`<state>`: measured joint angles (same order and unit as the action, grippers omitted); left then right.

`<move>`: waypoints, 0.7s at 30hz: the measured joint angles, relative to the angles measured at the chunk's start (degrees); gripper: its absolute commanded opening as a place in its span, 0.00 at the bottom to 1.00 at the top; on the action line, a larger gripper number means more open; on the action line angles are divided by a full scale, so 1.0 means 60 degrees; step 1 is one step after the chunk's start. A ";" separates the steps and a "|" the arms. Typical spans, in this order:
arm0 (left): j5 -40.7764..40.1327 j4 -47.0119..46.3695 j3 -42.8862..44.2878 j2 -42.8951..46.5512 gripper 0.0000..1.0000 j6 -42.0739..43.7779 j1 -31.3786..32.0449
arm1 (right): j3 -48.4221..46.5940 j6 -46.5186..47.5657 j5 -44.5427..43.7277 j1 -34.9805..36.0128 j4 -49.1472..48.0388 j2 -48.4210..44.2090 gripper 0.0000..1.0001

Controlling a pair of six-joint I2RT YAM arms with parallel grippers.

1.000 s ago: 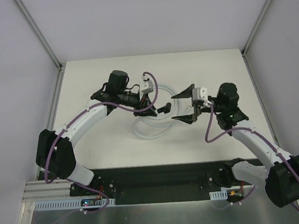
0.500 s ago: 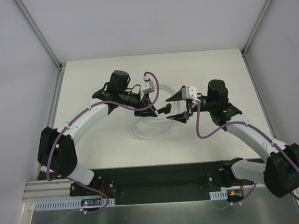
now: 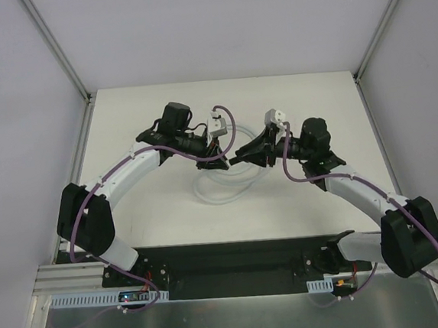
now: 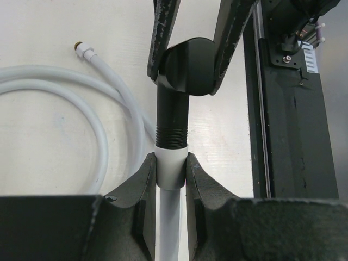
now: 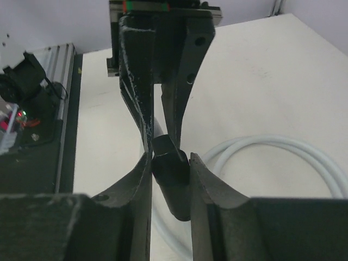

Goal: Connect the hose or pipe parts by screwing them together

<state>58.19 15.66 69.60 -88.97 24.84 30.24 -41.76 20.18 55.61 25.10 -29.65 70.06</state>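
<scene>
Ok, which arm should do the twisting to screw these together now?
Probably right: the right gripper is shut on the black connector, free to turn it, while the left gripper clamps the white hose end steady.

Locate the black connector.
Top view, centre: the connector is beside the hose coil. The right end effector clamps it; the left end effector grips the hose end joined to it.

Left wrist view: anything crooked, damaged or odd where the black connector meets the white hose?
Nothing stands out. The black connector sits straight in line with the white hose end, with no visible gap or cracks. The left gripper jaws clamp the hose, the right gripper jaws the connector's head. Hose loops lie loose on the table.
</scene>
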 measured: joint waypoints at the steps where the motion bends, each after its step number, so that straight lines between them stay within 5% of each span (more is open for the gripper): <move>1: -0.0087 0.0033 0.0018 -0.0015 0.00 0.0015 -0.0018 | 0.0113 -0.0652 -0.0215 0.0000 -0.0386 0.0098 0.08; 16: -0.1716 -0.0503 -0.0248 0.0022 0.00 0.0018 0.0084 | 0.0270 -0.7384 -0.3009 -0.0066 -0.1118 0.1268 0.01; 21: -0.2211 -0.0798 -0.0503 0.0277 0.00 0.0087 0.0266 | 0.0266 -0.9282 -0.3646 -0.0087 -0.0652 0.1322 0.43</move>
<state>44.93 10.87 66.59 -87.31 25.36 31.83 -40.16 -35.51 33.74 24.58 -33.56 78.00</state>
